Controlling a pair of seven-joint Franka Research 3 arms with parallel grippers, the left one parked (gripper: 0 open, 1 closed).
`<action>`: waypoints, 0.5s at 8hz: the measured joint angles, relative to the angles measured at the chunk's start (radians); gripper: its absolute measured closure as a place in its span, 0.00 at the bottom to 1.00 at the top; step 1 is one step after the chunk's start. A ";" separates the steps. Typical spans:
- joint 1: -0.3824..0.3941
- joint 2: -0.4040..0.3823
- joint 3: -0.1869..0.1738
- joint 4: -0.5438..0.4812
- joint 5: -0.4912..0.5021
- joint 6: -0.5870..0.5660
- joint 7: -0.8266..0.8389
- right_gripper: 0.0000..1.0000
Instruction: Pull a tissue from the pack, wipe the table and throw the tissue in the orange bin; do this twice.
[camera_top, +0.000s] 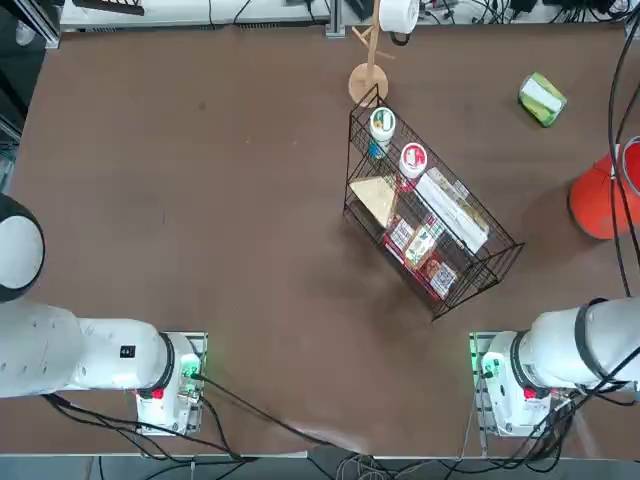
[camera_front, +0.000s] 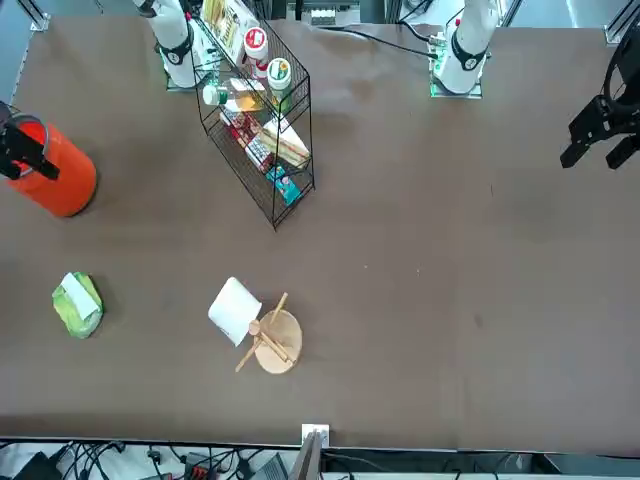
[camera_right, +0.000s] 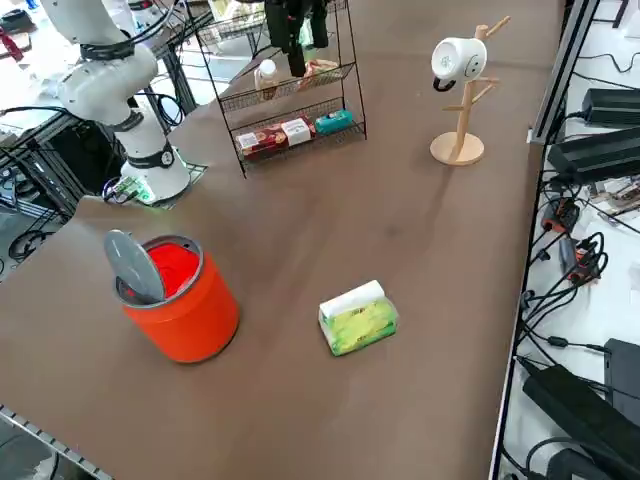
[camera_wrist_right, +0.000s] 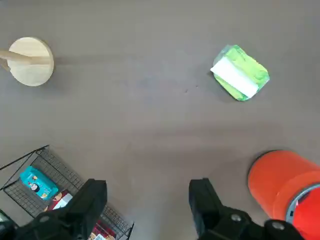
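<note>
From overhead, the table (camera_top: 230, 230) has the basket (camera_top: 519, 244) near centre, the bin (camera_right: 190, 322) at three o'clock, lid raised, and the pack (camera_right: 361, 327) at two. The right gripper (camera_wrist_right: 150, 182) hangs open and empty between basket and bin. The light pack could slide or lift with a clinging tissue; the lid might snag it.

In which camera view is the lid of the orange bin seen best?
The right side view: the grey lid stands raised there, its broad face visible. The right wrist view shows only part of its rim. In the top view, cables cross the bin; in the front view, a dark gripper covers its opening.
</note>
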 joint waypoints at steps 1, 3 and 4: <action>0.019 -0.016 0.009 -0.019 -0.019 0.007 0.026 0.00; 0.058 -0.059 0.020 -0.068 -0.055 0.016 0.062 0.00; 0.084 -0.082 0.021 -0.090 -0.067 0.016 0.071 0.00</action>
